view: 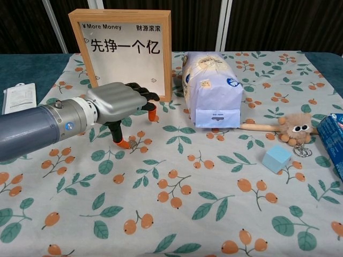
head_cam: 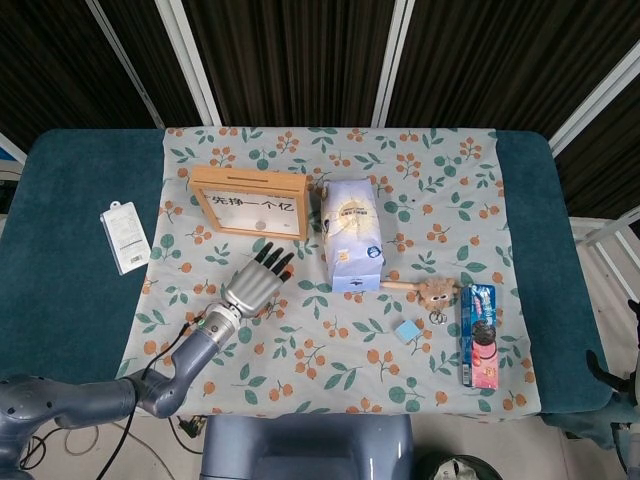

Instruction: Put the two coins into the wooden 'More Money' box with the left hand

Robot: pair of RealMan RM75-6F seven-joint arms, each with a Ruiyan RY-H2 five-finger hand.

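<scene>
The left robot hand sits low over the flowery cloth, right in front of the wooden 'More Money' box. Palm faces down, fingers curled a bit and pointing toward the box, orange tips close to the cloth. I honestly can't tell whether it's pinching anything; the underside is hidden in both views. In the chest view the fingertips end just short of the box's lower right corner, not quite touching as far as I can see.

The coins I can't pick out for sure. They'd be tiny against the orange berry print, so no idea where they are.

The box stands upright on the tabletop, leaning back a little, with black Chinese characters on a white front and a slot along its top edge. Just beside it to the right is a pale blue and white bag lying down. Further right there's a fuzzy brown toy with googly eyes on a wooden stick, a small light blue cube near it, and a blue cookie package lying flat near the cloth's edge. A white packaged item lies off the cloth on the teal surface at the left.

The right robot hand shows partly at the head view's right edge.
</scene>
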